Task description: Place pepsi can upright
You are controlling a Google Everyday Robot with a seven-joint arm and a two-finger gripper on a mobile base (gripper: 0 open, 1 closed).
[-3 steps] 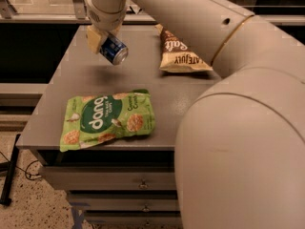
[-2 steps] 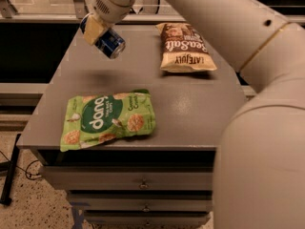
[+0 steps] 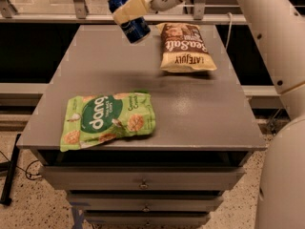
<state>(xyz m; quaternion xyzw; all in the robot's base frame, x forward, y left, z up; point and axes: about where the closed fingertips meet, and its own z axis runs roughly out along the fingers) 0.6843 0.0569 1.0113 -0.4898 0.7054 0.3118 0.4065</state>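
The pepsi can is a dark blue can held tilted in the air above the far left part of the grey table. My gripper is shut on the pepsi can, its pale fingers clamped across the can's middle. The can's top end points up and to the left, its lower end down toward the table. The can does not touch the table. My white arm reaches in from the upper right.
A green Dang snack bag lies flat at the front left of the table. A brown and cream snack bag lies at the far right. Drawers sit under the tabletop. A metal rail runs behind the table.
My gripper has carried the pepsi can farther back and higher over the table, and the arm has swung away to the right. The two bags have not moved.
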